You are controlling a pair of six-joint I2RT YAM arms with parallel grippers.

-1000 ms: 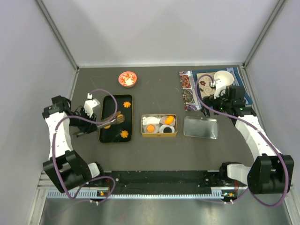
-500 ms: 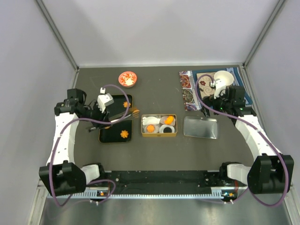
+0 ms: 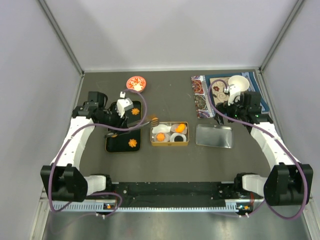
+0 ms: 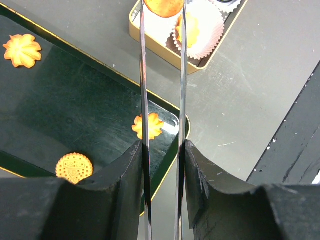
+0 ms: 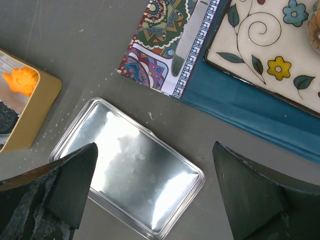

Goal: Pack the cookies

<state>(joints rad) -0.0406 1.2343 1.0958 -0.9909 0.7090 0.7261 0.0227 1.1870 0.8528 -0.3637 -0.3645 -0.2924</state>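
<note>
My left gripper (image 4: pixel 162 150) is clamped tight on a pair of tongs (image 4: pixel 143 90), with both fingers (image 4: pixel 125 175) pressed against the thin blades. Up at the tong tips I've got a round cookie (image 4: pixel 162 5) pinched between them. It hangs over the corner of the tin (image 3: pixel 170 144) on the tray side. Just beside it in the wrist view, a flower cookie (image 4: pixel 186 30) sits in a white paper cup (image 4: pixel 212 27) inside the tin. From the top camera I can make out two orange pieces in the tin among the cups.

Three cookies lie flat on the black tray (image 4: pixel 75 100). There's a flower shape (image 4: pixel 21 50) towards its far end and a second flower (image 4: pixel 148 126) at the corner nearest the tin, right under the blades. A round disc (image 4: pixel 73 167) lies close to my finger.

On the other side, my right gripper (image 5: pixel 154 147) is spread wide with nothing between the fingers. It's hovering above the silver lid (image 5: pixel 130 185), which lies flat on the table just right of the tin. A patterned cloth (image 5: pixel 165 45) and a flowered plate (image 5: pixel 260 50) lie beyond the lid.
</note>
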